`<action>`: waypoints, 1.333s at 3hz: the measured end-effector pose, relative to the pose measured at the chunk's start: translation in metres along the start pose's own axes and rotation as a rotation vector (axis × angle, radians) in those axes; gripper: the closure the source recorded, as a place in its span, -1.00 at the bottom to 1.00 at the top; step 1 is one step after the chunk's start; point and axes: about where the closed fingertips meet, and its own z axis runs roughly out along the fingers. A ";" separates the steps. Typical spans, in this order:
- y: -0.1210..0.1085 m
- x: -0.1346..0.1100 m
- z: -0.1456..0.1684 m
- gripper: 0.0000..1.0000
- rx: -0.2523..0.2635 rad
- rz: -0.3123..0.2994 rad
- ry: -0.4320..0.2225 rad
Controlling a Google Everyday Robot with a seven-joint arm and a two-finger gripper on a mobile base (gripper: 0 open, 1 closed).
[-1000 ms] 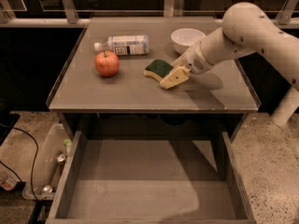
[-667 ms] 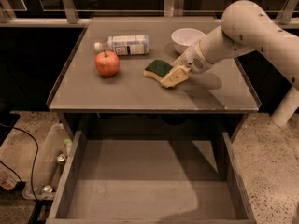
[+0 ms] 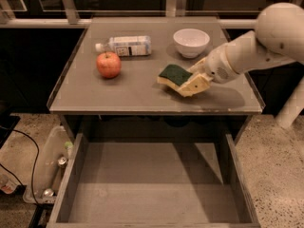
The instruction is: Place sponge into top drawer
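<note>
Grey tabletop is the largest item and carries all loose objects. Its front edge lies between the sponge and the goal, so a carry kept too low is judged likely to drag the load over that edge.

Top drawer stands pulled out at 6 o'clock of the table, bottom bare. Its side walls are low. A release made too far toward 3 or 9 o'clock could land the item on a wall or on the floor.

White arm enters from 3 o'clock. Its bulk passes close to the table's right edge, and a sweeping turn toward 6 o'clock risks contact there.

Clear bottle lies on its side at 10 o'clock of the sponge, well apart. Low risk.

White bowl sits at 12 o'clock of the gripper, near it. A lift that swings rearward could knock it.

Red apple rests at 9 o'clock of the sponge, apart from it. It would roll if struck.

Sponge sits right of table centre, green face up, tilted, its right end pinched.

Gripper is clamped on that end only. The hold looks off-centre on soft foam, so the sponge could pivot or slip out during transfer.
</note>
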 end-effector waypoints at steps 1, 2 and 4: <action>0.024 0.017 -0.034 1.00 0.031 -0.005 -0.030; 0.052 0.034 -0.061 1.00 0.068 -0.017 -0.049; 0.133 0.106 -0.091 1.00 0.125 0.024 -0.043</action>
